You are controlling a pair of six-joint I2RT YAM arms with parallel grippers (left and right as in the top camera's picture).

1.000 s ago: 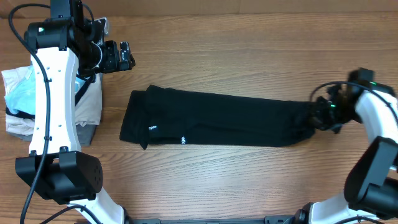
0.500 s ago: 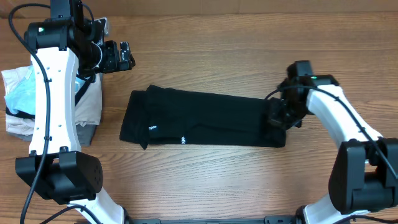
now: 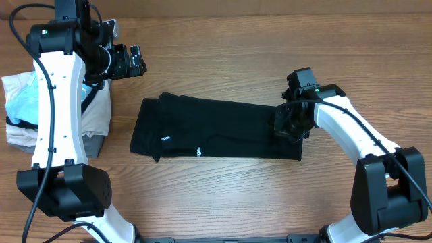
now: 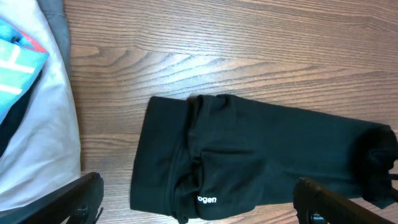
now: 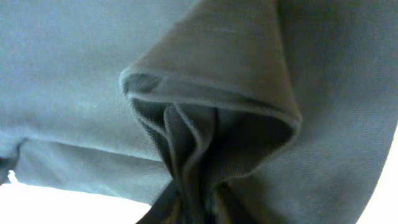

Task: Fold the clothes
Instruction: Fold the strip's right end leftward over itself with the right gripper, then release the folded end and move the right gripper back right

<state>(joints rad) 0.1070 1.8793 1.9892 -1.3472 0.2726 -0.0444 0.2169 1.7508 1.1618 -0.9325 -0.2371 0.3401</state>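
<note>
Clearly folded into a long strip, the black shirt (image 3: 216, 135) lies across the middle of the table (image 3: 229, 54). At its right end the right gripper (image 3: 290, 126) pinches a bunched fold of the cloth. The left gripper (image 3: 135, 62) hovers at upper left, fingers wide and empty, beside a garment pile (image 3: 20, 115).

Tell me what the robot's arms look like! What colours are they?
The left arm and right arm are smooth white shells with chunky black joints. A thin black cable runs along each, and each has a tiny green light. The left arm's fingers are black.
</note>
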